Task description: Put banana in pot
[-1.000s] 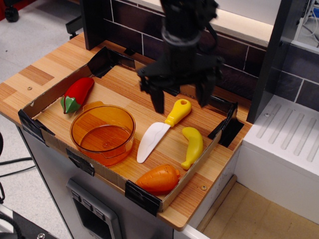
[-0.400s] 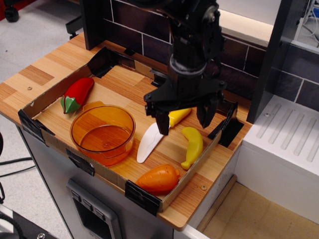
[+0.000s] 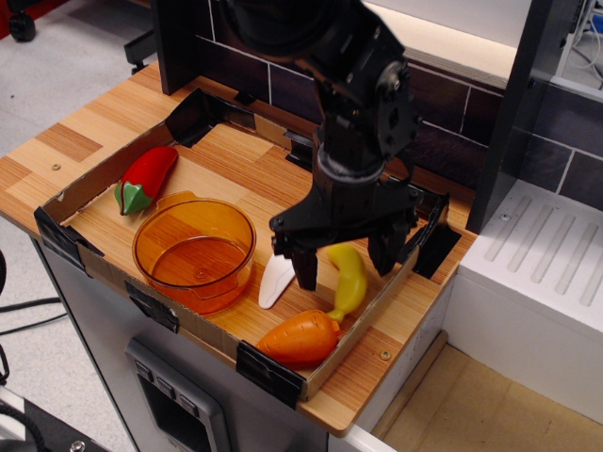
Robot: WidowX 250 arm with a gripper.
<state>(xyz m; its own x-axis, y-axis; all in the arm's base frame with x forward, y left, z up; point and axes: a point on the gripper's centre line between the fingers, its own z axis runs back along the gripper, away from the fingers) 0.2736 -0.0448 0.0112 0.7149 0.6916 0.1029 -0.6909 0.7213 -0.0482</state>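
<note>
gripper [image 3: 344, 262] spread wide over 1 banana [image 3: 349, 280]; 1 pot [image 3: 194, 250] nearby.

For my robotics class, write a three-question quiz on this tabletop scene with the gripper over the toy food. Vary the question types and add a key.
1. True or false: the banana already lies inside the pot.
2. Which toy lies nearest the front edge of the tray? A) red pepper B) carrot C) knife
3. Fill in: the gripper is open, its fingers on either side of the ____.

Key
1. False; it lies on the tray, right of the pot.
2. B
3. banana
</note>
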